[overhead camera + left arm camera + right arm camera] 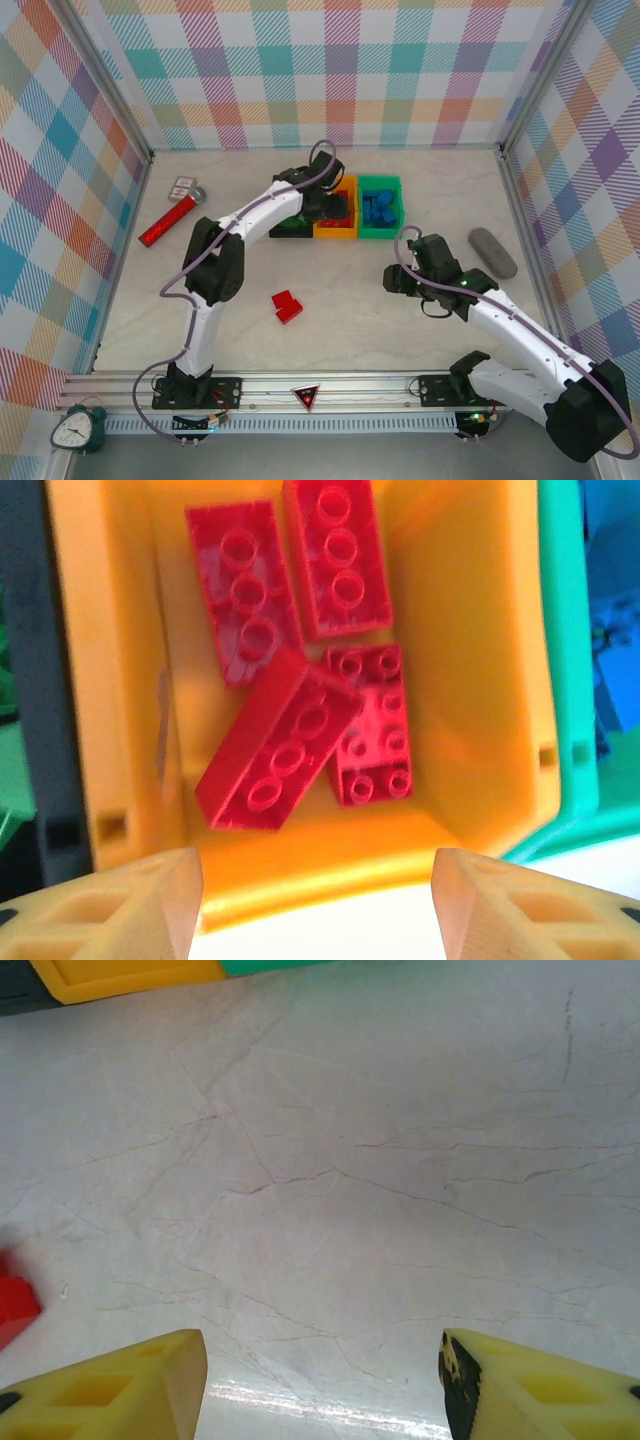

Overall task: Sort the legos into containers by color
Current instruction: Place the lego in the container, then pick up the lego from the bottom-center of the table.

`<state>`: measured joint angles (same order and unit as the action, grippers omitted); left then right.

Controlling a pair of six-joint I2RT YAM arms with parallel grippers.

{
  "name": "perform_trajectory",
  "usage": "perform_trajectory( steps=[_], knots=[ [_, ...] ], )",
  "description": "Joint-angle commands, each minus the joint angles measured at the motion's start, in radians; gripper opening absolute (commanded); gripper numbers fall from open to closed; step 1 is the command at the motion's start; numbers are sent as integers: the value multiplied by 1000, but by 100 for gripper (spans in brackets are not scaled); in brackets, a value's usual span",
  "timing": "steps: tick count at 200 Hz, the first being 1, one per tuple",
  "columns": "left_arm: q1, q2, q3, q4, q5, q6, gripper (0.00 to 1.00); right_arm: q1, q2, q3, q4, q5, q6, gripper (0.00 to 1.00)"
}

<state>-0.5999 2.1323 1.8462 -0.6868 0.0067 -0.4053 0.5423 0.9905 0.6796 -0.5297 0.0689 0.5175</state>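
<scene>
My left gripper (pixel 318 900) hangs open over the orange bin (pixel 346 232), nothing between its fingers. Inside that orange bin (pixel 470 660) lie several red legos (pixel 340 555), one long brick (pixel 275 745) resting tilted across the others. The green bin (pixel 379 231) beside it holds blue legos (pixel 379 206). The black bin (pixel 292 231), with green bricks in it, is mostly hidden under the left arm. Two red legos (pixel 286 304) lie on the table in front of the bins. My right gripper (pixel 322 1380) is open above bare table, a red lego (pixel 15 1305) at its left edge.
A red glittery cylinder (pixel 168 222) and a small round item (pixel 184 187) lie at the back left. A grey oval pad (pixel 492 252) rests at the right. Checked walls close in the table on three sides.
</scene>
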Motion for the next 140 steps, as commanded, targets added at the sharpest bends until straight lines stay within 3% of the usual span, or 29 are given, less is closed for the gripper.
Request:
perform_trajectory(
  steps=[1,52,104,140],
  knots=[
    [0,-165,-130,108,22,-20,62,-5,38,-17,65,-86,21,63],
    [13,-406,-482,174,17,-61,66,66,158,5,177,-195,16,63],
    [19,-561,-730,208,17,-123,66,288,344,83,240,-165,18,63],
    [56,-579,-802,192,27,-141,66,434,481,185,253,-114,19,64]
  ],
)
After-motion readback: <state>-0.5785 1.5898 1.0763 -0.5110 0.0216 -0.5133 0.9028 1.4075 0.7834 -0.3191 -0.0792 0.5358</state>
